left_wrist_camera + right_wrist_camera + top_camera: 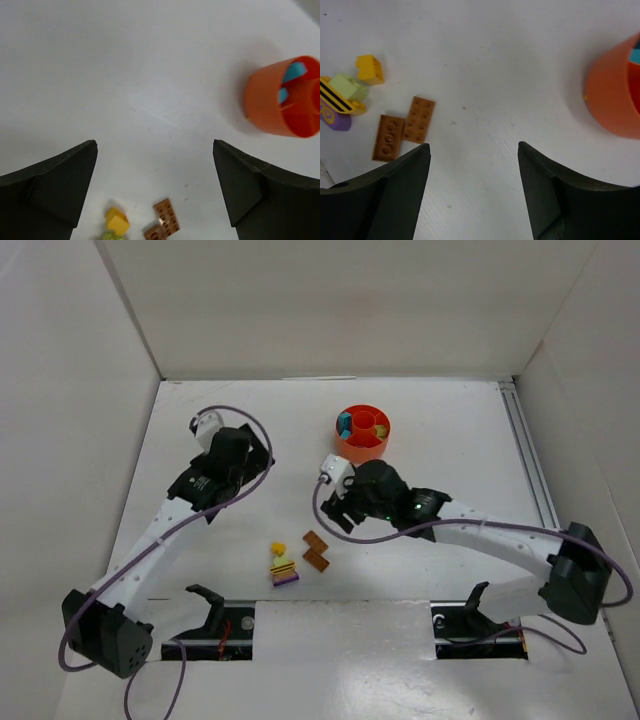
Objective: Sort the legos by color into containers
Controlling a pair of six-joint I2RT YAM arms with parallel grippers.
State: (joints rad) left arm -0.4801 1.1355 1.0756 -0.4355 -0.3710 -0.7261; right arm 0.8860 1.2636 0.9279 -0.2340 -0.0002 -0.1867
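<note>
The round orange dish (363, 433) stands at the back middle, with teal and yellow legos in its sections. Two orange-brown bricks (317, 553) lie side by side on the table. Left of them are a small yellow brick (279, 548) and a stack of pale green, yellow and purple pieces (285, 570). My left gripper (260, 462) is open and empty, left of the dish and above the table. My right gripper (342, 512) is open and empty, between the dish and the loose bricks. The right wrist view shows the brown bricks (419, 119), yellow brick (369, 68), stack (342, 97) and dish (612, 95).
White walls enclose the table on three sides. A metal rail (530, 470) runs along the right edge. Two black stands (210, 605) (475, 605) sit at the near edge. The left wrist view shows the dish (272, 100) and brown bricks (165, 220).
</note>
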